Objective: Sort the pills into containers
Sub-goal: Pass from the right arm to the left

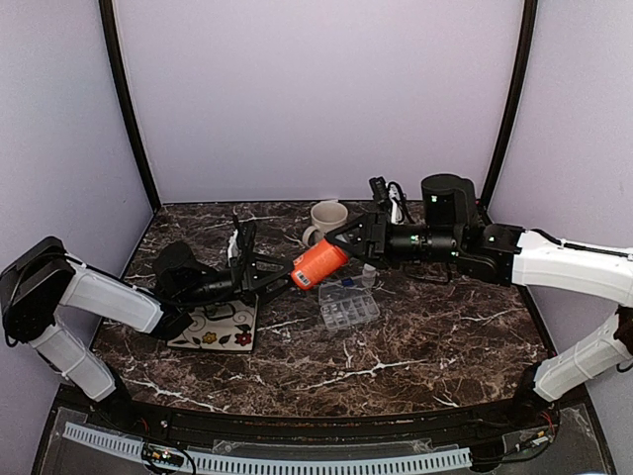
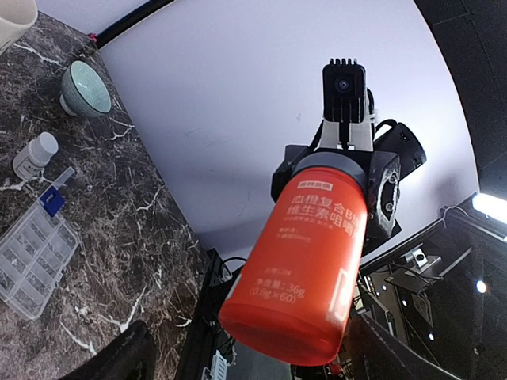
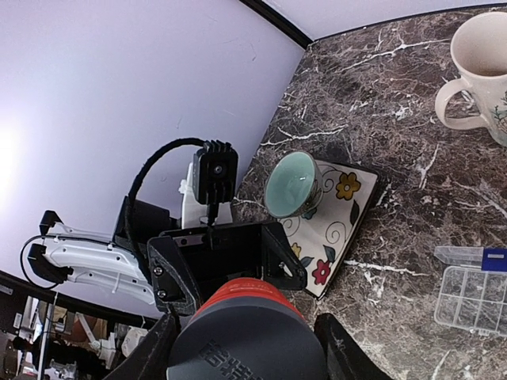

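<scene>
An orange pill bottle (image 1: 318,264) with a grey cap (image 3: 249,344) hangs sideways above the table between both arms. My right gripper (image 1: 343,243) is shut on the cap end, its fingers (image 3: 341,352) pressed to either side of the cap. My left gripper (image 1: 293,275) stands open around the bottle's base (image 2: 289,317), with a gap at one finger (image 2: 119,356). The clear organiser box with the containers (image 1: 348,308) lies on the table just below the bottle, also in the left wrist view (image 2: 32,257). No loose pills can be made out.
A cream mug (image 1: 326,220) stands behind the bottle. A floral tile (image 3: 337,214) under my left arm carries a pale green bowl (image 3: 293,184). Another green bowl (image 2: 85,89) and a small white bottle (image 2: 33,154) stand near the organiser.
</scene>
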`<state>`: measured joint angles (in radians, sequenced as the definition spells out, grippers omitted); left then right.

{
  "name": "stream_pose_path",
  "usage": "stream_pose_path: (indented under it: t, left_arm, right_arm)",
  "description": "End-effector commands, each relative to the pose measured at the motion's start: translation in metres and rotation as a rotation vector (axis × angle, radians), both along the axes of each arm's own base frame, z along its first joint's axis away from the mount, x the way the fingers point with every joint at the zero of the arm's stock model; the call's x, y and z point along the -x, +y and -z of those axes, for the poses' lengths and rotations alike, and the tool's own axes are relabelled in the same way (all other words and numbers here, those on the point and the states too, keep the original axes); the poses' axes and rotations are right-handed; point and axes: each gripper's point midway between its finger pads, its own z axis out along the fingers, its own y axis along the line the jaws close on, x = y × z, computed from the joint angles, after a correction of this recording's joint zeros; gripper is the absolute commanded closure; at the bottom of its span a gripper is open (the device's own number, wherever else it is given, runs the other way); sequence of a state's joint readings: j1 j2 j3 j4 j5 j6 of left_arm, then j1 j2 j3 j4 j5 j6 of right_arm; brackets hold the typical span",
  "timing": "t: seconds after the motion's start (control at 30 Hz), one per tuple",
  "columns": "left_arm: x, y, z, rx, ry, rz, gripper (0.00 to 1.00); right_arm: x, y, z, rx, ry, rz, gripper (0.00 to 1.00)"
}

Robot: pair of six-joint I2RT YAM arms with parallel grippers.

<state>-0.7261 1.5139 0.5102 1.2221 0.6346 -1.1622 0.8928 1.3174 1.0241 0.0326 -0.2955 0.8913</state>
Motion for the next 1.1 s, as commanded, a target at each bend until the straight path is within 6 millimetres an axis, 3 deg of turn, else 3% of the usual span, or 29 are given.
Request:
stream_pose_path:
  t: [0.0,0.73,1.07]
  left_arm:
    - [0.004,0.000,-0.026,0.085,-0.068,0.031,0.14]
    - [0.002,-0.008,-0.035,0.178,-0.073,0.087,0.24]
    - [0.009,-0.009,-0.033,0.177,-0.069,0.105,0.19]
  right_arm:
    - [-0.002,0.004,-0.024,-0.091,-0.037,-0.008,0.94]
    - [-0.007,0.017,-0.012,-0.147,-0.001,-0.025,0.96]
    - [-0.009,0.021,-0.015,-0.177,0.013,-0.024,0.97]
